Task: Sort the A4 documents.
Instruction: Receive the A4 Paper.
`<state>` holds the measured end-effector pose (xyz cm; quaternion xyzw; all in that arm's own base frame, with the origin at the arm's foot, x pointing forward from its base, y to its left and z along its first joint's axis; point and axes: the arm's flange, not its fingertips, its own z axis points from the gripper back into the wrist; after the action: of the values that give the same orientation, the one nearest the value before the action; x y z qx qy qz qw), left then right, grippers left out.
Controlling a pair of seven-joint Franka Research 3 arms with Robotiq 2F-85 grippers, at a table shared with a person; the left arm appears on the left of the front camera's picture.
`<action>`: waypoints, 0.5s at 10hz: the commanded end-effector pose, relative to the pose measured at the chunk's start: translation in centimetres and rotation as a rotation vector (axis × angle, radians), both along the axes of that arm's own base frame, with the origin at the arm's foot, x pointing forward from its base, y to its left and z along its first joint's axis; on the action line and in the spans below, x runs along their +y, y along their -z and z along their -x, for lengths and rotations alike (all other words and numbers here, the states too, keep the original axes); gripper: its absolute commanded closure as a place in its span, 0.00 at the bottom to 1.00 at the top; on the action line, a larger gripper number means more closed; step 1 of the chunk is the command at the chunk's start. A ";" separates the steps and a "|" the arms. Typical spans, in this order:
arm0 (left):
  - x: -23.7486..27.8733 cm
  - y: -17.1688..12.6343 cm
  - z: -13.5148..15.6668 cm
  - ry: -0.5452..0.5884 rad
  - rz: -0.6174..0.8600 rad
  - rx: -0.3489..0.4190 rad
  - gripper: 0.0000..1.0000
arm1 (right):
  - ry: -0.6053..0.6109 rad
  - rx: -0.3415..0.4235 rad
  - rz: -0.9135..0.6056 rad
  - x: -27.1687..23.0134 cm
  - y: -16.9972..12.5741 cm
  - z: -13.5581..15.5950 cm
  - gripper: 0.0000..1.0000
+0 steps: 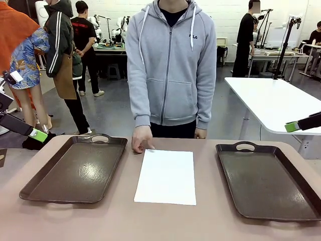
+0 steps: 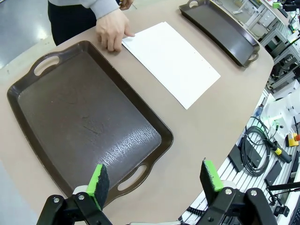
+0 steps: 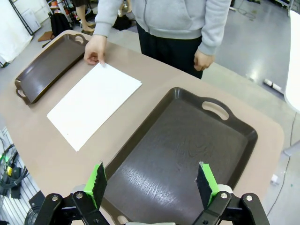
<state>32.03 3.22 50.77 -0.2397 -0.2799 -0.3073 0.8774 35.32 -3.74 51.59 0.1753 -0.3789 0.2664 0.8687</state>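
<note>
Left end effector (image 2: 154,178) and right end effector (image 3: 152,182) are hanging open, empty; you are seeing a person's hand (image 1: 142,140) pressing the A4 document (image 1: 166,175) on the surface (image 1: 150,223).

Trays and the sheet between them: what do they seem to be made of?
The left tray and the right tray are probably moulded dark brown plastic: they have cut-out handles, raised rims and a finely textured, slightly glossy face that catches glare. The sheet looks like thin matt white paper, lying flat.
</note>
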 end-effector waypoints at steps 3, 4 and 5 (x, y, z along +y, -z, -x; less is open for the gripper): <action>0.2 0.0 0.0 0.014 0.012 -0.010 0.00 | -0.016 0.000 -0.007 -0.1 0.0 0.1 0.00; 0.2 0.0 0.0 0.014 0.012 -0.010 0.00 | -0.016 0.000 -0.007 -0.1 0.0 0.1 0.00; 0.2 0.0 0.0 0.014 0.012 -0.010 0.00 | -0.016 0.000 -0.007 -0.1 0.0 0.1 0.00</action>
<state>32.03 3.22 50.77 -0.2397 -0.2799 -0.3072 0.8774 35.32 -3.74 51.59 0.1753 -0.3789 0.2664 0.8687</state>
